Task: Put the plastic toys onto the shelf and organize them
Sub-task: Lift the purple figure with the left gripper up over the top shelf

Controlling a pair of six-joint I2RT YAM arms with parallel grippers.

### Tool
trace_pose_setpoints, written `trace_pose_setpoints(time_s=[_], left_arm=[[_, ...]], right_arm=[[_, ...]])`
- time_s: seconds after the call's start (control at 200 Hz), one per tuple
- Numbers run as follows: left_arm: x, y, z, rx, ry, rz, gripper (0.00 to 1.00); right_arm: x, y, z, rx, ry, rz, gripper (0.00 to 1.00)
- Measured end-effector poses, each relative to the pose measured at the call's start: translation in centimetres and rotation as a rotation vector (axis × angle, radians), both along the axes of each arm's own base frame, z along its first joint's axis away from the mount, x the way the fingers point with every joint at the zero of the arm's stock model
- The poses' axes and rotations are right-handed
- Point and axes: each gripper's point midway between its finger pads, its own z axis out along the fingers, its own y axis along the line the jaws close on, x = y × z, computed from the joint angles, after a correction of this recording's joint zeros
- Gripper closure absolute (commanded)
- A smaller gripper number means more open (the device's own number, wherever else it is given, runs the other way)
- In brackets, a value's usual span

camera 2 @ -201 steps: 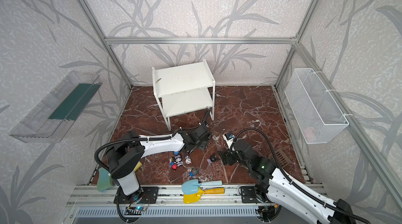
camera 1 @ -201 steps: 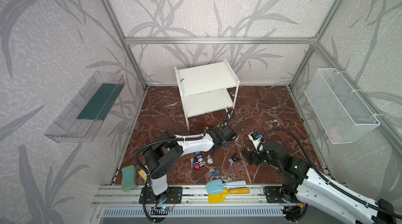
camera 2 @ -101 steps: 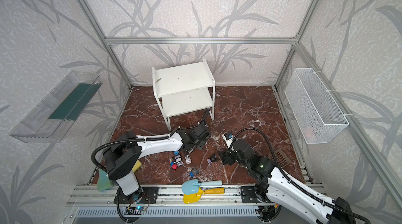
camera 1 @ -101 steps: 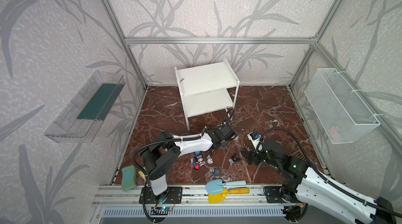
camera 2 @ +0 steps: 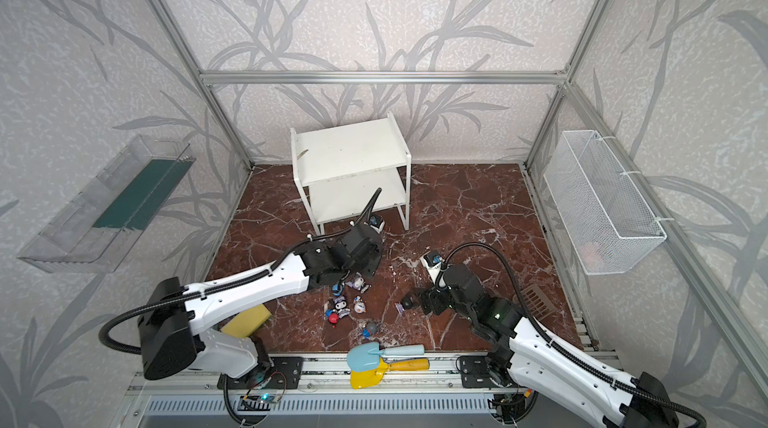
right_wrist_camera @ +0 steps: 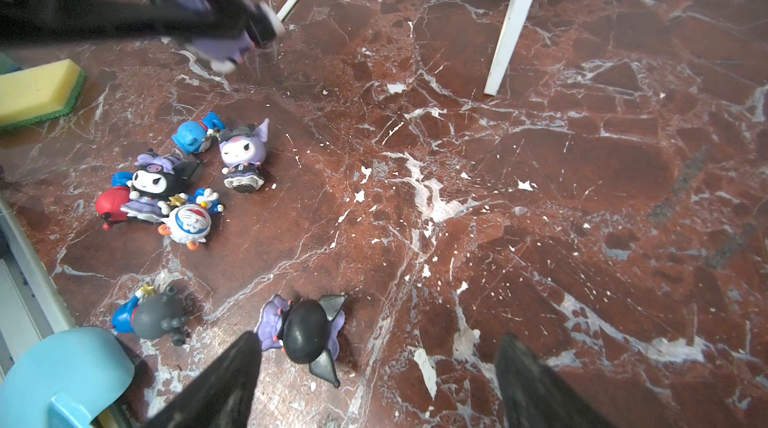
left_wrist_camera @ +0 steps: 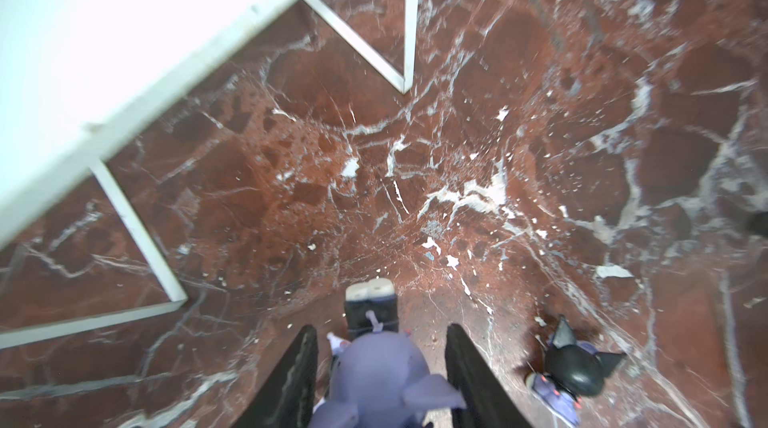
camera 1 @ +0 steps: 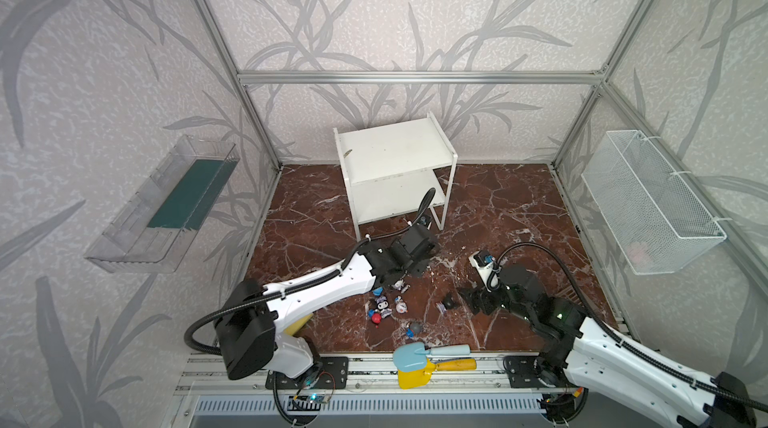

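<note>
- Seven toys [right_wrist_camera: 243,156] sat on the worktop [right_wrist_camera: 540,197], in front of the shelf [camera 1: 395,151].
- The left hand [left_wrist_camera: 382,328] gripped an eighth, a purple toy [left_wrist_camera: 378,367], feet pointing forward, near a shelf leg.
- The right hand [right_wrist_camera: 377,335] was wide open, with a black toy [right_wrist_camera: 307,334] lying just beside one finger.
- Any writing on the toys was too small to read.
</note>
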Motion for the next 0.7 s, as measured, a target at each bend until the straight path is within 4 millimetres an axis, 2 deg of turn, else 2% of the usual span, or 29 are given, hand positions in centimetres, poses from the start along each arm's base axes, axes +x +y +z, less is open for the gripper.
trace_pose_setpoints(time_s=[0.235, 0.375, 0.46, 0.605, 0.7], left_arm=[[0.0, 1.4, 10.8, -0.116, -0.142, -0.01, 0.53], [0.3, 3.0, 15.9, -0.152, -0.223, 0.008, 0.53], [0.6, 4.0, 18.4, -0.159, -0.262, 0.027, 0.53], [1.9, 6.0, 22.0, -0.173, -0.326, 0.089, 0.54], [3.0, 7.5, 23.3, -0.171, -0.353, 0.15, 0.54]], right_arm=[[-0.4, 1.3, 0.6, 0.007, -0.022, 0.092, 0.11], [-0.8, 2.2, 1.7, 0.032, -0.045, 0.15, 0.08], [-1.1, 3.0, 2.5, 0.047, -0.063, 0.193, 0.0], [-1.9, 4.4, 3.5, 0.053, -0.078, 0.259, 0.01], [-2.3, 4.9, 3.6, 0.054, -0.079, 0.284, 0.01]])
